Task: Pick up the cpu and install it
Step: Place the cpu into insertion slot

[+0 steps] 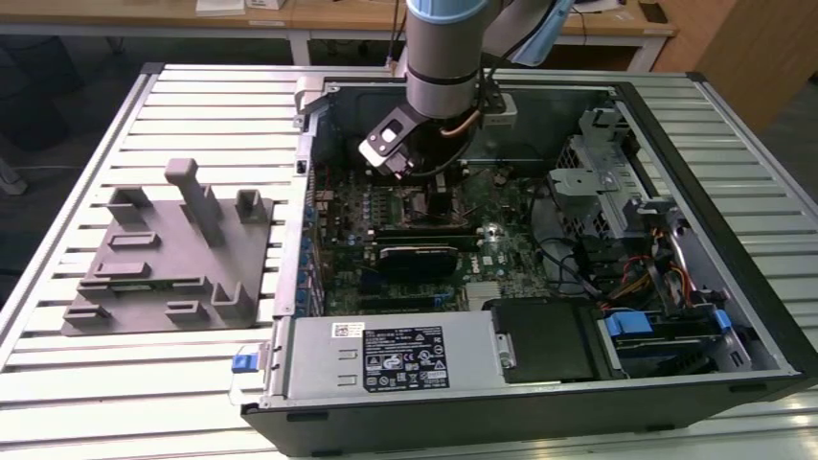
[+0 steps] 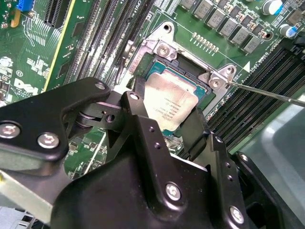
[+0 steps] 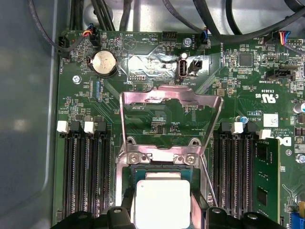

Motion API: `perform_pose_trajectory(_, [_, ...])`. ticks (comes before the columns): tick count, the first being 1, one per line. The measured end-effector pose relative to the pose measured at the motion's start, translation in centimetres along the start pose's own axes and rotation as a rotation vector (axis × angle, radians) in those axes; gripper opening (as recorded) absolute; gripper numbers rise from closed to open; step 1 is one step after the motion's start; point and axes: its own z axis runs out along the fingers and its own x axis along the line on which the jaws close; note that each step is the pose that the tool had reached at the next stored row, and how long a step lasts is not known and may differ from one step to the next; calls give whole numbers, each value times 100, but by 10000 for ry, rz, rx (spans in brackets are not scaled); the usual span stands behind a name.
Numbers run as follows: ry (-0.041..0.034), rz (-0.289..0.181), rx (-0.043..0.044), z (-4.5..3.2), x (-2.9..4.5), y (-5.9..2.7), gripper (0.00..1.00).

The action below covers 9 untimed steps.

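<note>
The arm's black gripper (image 2: 167,114) was down inside the open black desktop computer case (image 1: 511,422), toward twelve o'clock of the case in the exterior view. Its fingers (image 2: 196,131) were part open on either side of the small, thin, square cpu (image 2: 169,102) with its pale silver metal top. The cpu lay level inside the dark square socket frame (image 2: 187,76) on the green motherboard (image 3: 157,67), seated or very nearly so; which of the two could not be told.

By my reading, the pick-up and the carry were done and the placing was close to finished. The silver steel load plate (image 3: 143,98) was hinged open against the board and the thin metal lever (image 2: 267,94) stood free, so the chip was not locked in.

Several lines of grey print crossed the cpu's top, and white lettering dotted the board. A white-and-black label (image 1: 406,359) sat on the grey power supply box at six o'clock of the case. The grey plastic fixture (image 1: 167,259) stood at nine o'clock from the case on the slatted metal bench (image 1: 77,383), well apart from the gripper.
</note>
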Motion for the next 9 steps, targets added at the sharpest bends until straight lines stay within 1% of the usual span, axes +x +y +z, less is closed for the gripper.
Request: perform_pose_trajectory(9, [19,30,1,8,1,0,54])
